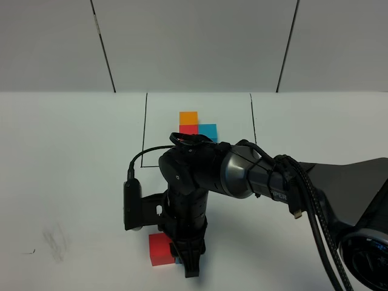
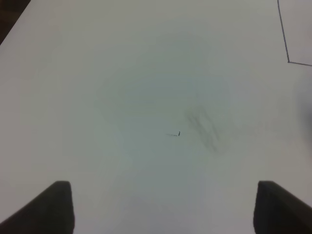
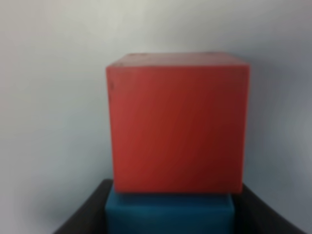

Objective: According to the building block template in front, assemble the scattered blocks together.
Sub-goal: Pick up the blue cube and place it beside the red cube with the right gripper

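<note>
The building block template lies at the far centre inside a thin black frame: orange, red and cyan cubes joined in an L. Near the front edge a loose red cube rests on the table. A cyan cube touches its side, mostly hidden by the arm. My right gripper reaches across the middle and points down there. In the right wrist view its dark fingers flank the cyan cube, which presses against the red cube. My left gripper hangs open over bare table.
The bulky right arm and its black cables cover the middle and right of the table. A grey smudge marks the white surface at the left, the same smudge seen from the left wrist. A frame corner shows there.
</note>
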Motion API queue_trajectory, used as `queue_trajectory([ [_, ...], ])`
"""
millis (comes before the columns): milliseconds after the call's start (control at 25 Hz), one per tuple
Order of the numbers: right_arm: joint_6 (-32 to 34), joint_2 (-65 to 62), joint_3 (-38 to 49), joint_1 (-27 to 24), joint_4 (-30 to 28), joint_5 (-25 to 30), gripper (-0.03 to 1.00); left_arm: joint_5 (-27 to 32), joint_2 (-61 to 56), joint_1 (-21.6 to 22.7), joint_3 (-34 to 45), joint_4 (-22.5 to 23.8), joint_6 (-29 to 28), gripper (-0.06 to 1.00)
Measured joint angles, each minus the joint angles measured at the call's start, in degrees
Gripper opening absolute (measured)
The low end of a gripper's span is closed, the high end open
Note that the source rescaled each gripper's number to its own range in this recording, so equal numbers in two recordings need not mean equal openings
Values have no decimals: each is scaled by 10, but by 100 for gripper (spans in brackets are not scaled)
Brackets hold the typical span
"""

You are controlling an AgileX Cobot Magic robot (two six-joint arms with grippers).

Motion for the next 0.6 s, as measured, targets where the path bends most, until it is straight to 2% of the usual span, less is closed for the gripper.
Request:
queue_trajectory([
  [600,-1,29,-45,0,1,45,2,0,0,0,0,0,0,100],
])
